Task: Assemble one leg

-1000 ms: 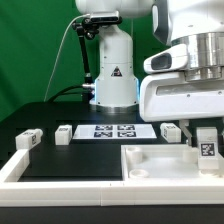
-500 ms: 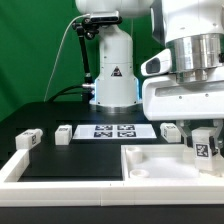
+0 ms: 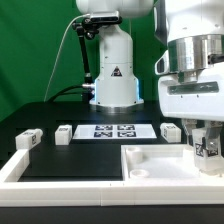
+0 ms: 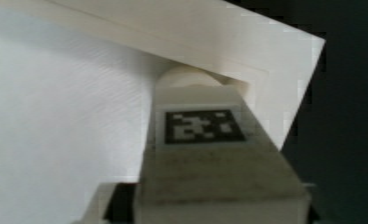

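My gripper (image 3: 206,138) is shut on a leg (image 3: 207,150), a chunky white post with a black-and-white tag facing the camera. It holds the leg upright at the exterior view's right, over the near right corner of the big flat white panel (image 3: 160,162). In the wrist view the leg (image 4: 207,150) fills the middle and its far end sits at the panel's (image 4: 74,110) corner recess. I cannot tell whether it touches. Dark fingers (image 4: 120,202) flank the leg.
Three more legs lie on the black table: one far left (image 3: 28,140), one (image 3: 64,133) left of the marker board (image 3: 113,130), and one (image 3: 170,131) right of it. A white border rail (image 3: 30,165) runs along the front left. The robot base (image 3: 113,80) stands behind.
The gripper has barely shifted, with the leg still in it. The loose legs and panel have not moved.
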`<state>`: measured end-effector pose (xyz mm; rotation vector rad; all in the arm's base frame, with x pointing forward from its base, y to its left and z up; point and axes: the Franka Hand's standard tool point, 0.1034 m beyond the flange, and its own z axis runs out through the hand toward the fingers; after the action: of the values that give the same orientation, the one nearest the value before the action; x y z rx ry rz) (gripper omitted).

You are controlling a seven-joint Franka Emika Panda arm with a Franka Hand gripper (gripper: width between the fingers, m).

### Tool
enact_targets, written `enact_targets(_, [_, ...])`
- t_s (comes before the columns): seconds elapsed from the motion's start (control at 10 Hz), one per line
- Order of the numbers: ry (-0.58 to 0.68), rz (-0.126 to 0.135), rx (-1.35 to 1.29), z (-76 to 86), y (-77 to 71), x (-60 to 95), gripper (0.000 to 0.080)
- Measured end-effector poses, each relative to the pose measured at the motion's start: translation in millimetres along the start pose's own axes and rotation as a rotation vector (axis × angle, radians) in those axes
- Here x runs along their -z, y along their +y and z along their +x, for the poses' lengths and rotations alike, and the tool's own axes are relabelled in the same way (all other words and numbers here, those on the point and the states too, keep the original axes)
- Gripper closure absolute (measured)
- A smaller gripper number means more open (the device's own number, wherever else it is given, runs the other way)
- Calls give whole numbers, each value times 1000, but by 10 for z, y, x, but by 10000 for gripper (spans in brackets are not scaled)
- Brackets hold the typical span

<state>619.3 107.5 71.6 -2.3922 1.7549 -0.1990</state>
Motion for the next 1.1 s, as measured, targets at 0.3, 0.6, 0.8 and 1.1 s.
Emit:
enact_targets(0.3, [0,1,60,-3,-1,0,198])
enact_targets(0.6, [0,-4,304,-61,-9,-2,152])
enact_targets(0.8, [0,-4,552,-67,-14,-1,151])
enact_targets(1.1, [3,-36,897,-116,-40,14,151])
